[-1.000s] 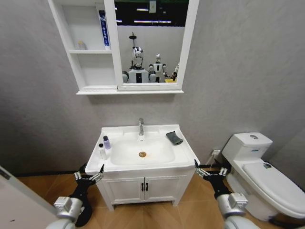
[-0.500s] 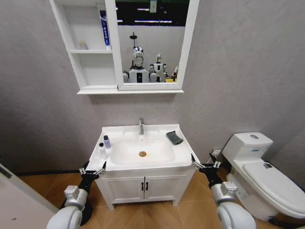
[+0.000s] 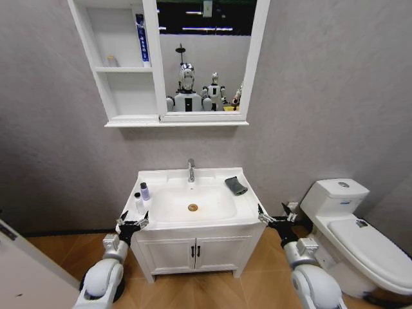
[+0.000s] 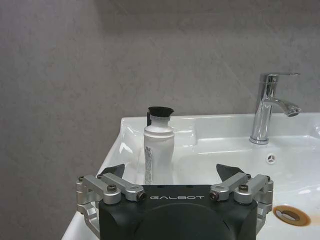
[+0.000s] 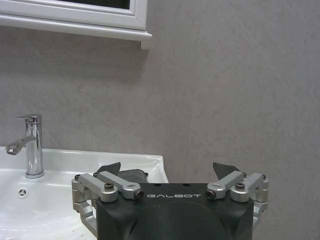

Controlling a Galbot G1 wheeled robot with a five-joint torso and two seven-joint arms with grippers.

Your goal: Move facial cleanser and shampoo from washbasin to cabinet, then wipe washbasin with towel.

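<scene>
Where the grey wall meets the floor stands the white vanity [image 3: 193, 252] with two doors, carrying the washbasin [image 3: 248, 207], whose oval bowl has a brass-coloured drain [image 3: 192, 207] at its middle and a chrome tap [image 3: 190, 170] at its back rim. Above it, well apart, hangs the cabinet [image 3: 123, 96]: open shelf compartments on the robot's left, a tall mirror panel [image 3: 205, 55] to their right. A white toilet [image 3: 351, 235] stands near the basin on the robot's right, leaving a narrow strip of floor between.

On the basin's right rear corner lies the dark grey towel [image 3: 235, 186], folded. On its left rim stand two small bottles just beside each other: a white bottle [image 3: 138, 203] nearer the front, and a dark-capped bottle [image 3: 145, 191] behind it.

The left gripper [image 3: 131, 223] hovers at the basin's front left corner, fingers spread wide and holding nothing; from the wrist, the white bottle [image 4: 159, 150] rises between its fingertips, farther off. The right gripper [image 3: 278, 220] hovers just off the front right corner, likewise spread and empty, with the towel [image 5: 126, 175] ahead of its left finger.
</scene>
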